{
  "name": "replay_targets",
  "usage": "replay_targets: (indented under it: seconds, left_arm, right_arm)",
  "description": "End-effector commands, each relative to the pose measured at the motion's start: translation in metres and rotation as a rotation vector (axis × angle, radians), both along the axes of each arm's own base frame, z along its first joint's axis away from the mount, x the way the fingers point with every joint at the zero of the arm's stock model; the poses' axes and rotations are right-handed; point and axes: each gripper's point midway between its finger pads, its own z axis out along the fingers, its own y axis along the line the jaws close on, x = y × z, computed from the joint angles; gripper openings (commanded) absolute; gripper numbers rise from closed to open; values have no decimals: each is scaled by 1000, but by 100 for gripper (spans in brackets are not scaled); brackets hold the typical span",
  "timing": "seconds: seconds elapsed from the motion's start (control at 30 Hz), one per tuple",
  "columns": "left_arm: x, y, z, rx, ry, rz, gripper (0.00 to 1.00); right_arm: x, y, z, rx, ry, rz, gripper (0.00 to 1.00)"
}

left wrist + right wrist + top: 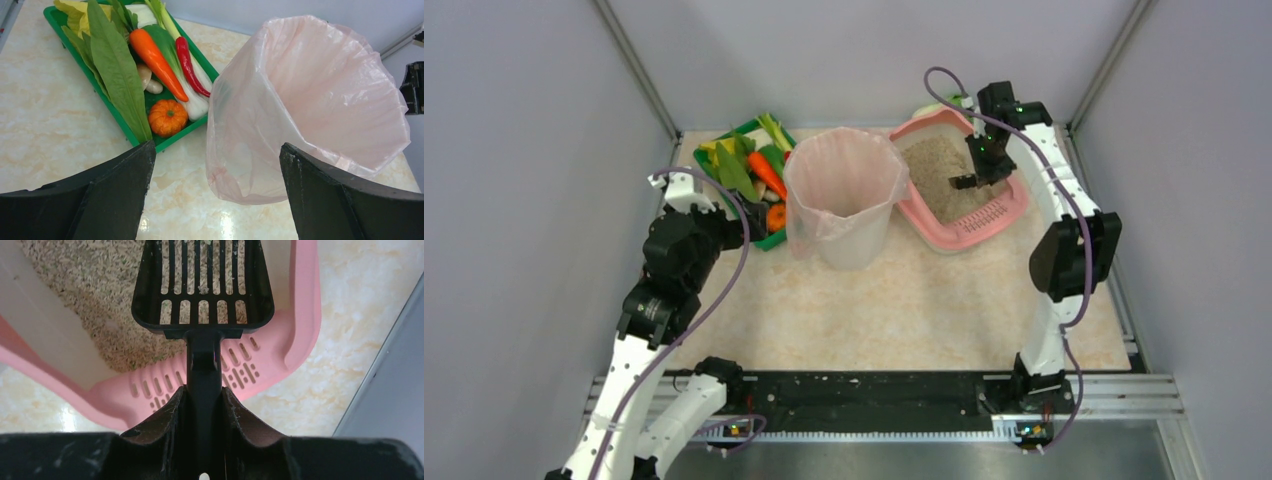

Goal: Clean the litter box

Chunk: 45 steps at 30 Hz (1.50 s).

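On the marbled table [904, 300], a tall bin [849, 240] with a crinkled, translucent pink liner stands between the left gripper [217, 150] (fingers spread wide, holding nothing) and the litter box [994, 215]. The box sits at the far right, glossy pink and filled with grainy beige litter [75, 285]. A green vegetable tray [172, 141] sits just left of the bin. The right gripper [202, 392] pinches the handle of a black slotted scoop [202, 330] over the litter.

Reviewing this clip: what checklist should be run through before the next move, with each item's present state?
1. Grip: right hand shut on the scoop handle: ok.
2. Position: scoop over the litter inside the litter box: ok.
3. Waste caught in scoop: cannot tell.
4. Drop-off: bin lined, mouth open, standing beside the litter box: ok.
5. Other arm: left hand open and empty: ok.
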Motion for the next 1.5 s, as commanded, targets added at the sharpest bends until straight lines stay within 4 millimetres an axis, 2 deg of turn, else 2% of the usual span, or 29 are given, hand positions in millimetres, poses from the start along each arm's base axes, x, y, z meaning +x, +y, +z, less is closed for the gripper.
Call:
replay_targets:
  seconds: [0.0, 0.2, 0.5, 0.63, 1.17, 1.47]
  left_arm:
    - [-1, 4, 18, -4, -29, 16, 99]
    - [-1, 6, 19, 2, -31, 26, 99]
    - [5, 4, 18, 15, -14, 26, 99]
    - [9, 2, 19, 18, -7, 19, 99]
    - [14, 1, 28, 18, 6, 24, 99]
    - [12, 4, 33, 17, -1, 38, 99]
  right_arm:
    - [26, 3, 13, 27, -55, 8, 0]
    - [37, 5, -8, 43, 22, 50, 0]
    - [28, -4, -29, 57, 105, 42, 0]
    - [34, -11, -42, 38, 127, 20, 0]
    - [102, -20, -66, -37, 18, 17, 0]
    - [143, -14, -73, -34, -107, 68, 0]
